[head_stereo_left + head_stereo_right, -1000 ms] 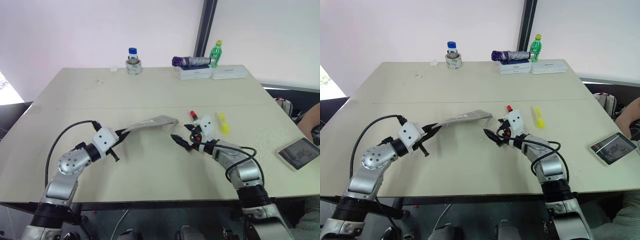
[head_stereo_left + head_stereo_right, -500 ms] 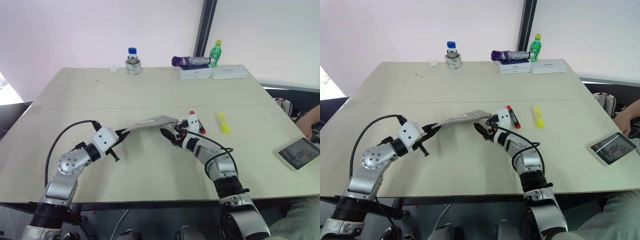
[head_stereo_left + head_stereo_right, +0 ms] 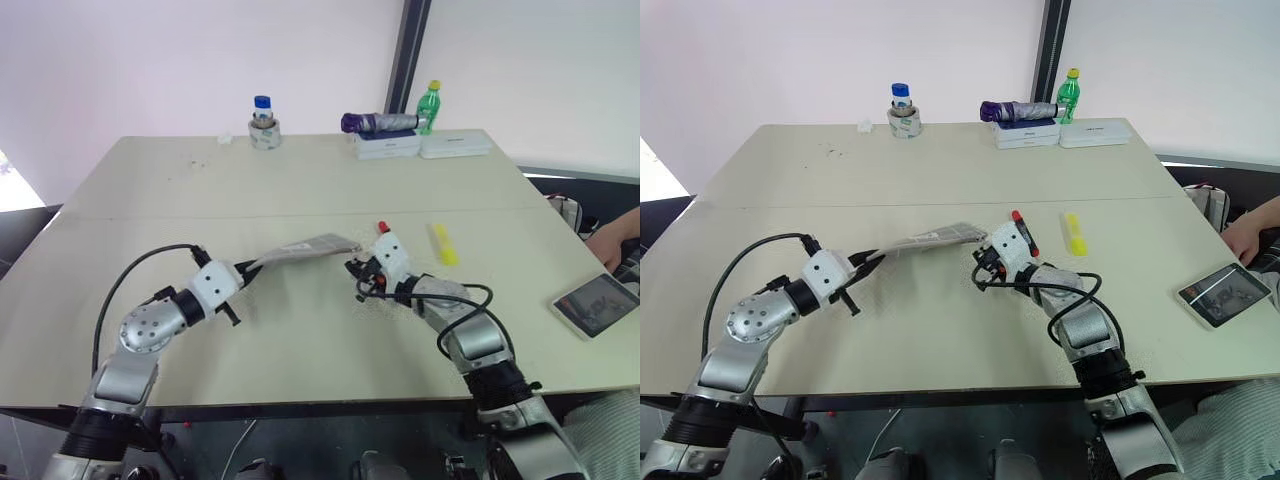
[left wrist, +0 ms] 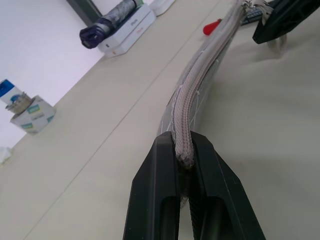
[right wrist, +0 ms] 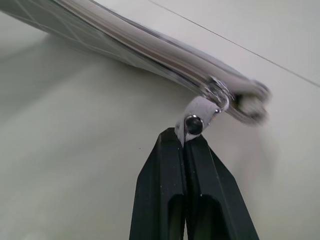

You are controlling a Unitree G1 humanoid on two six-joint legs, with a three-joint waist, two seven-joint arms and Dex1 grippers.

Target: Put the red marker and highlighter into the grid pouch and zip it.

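Note:
The grid pouch hangs lifted off the table, stretched edge-up between both grippers. My left gripper is shut on its left end. At the pouch's right end, my right gripper is shut on the zipper pull. The red marker lies on the table just behind my right wrist, its red cap pointing away from me. The yellow highlighter lies on the table a little to the right of the marker.
A phone lies near the right edge, with a person's hand beside it. At the far edge stand a blue-capped bottle, a folded umbrella on white boxes, and a green bottle.
My right gripper was open a second ago; it moved in to the pouch's right end and shut on the zipper pull. The left gripper kept its hold and stayed put.

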